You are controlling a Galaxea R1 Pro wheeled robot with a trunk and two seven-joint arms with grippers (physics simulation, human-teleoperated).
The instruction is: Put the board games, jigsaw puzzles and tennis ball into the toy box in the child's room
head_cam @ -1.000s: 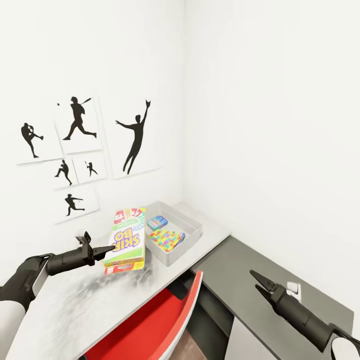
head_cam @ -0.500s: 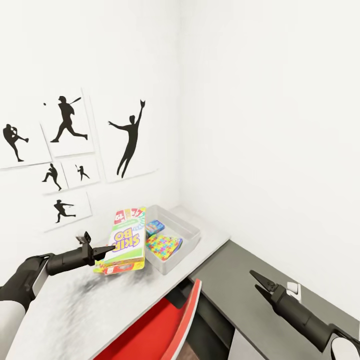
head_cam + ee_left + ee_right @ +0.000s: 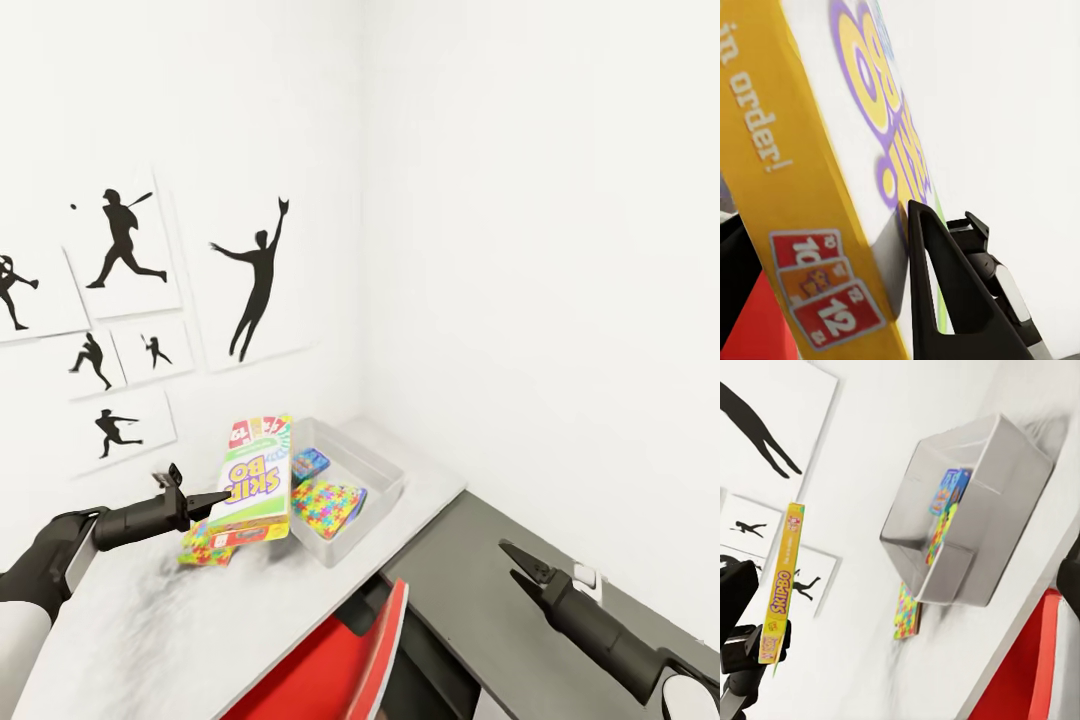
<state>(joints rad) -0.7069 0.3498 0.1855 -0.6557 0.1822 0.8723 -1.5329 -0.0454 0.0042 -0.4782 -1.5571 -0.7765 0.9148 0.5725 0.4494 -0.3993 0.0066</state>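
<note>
SKIP BO box (image 3: 250,478) held clear above table (image 3: 200,620).

My black left gripper (image 3: 215,500) is reached forward, clamped on the green-and-yellow "SKIP BO" card box (image 3: 252,473). My black right gripper (image 3: 520,562) hangs low, fingers parted, holding nothing.

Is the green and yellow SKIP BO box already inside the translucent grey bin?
No; SKIP BO box is held up by left gripper, beside bin.

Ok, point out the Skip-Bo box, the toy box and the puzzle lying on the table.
Skip-Bo box (image 3: 252,480): head view, lettered top face.
Toy box (image 3: 368,462): head view, far wall.
Puzzle (image 3: 203,549): head view, corner showing under the box.
</note>
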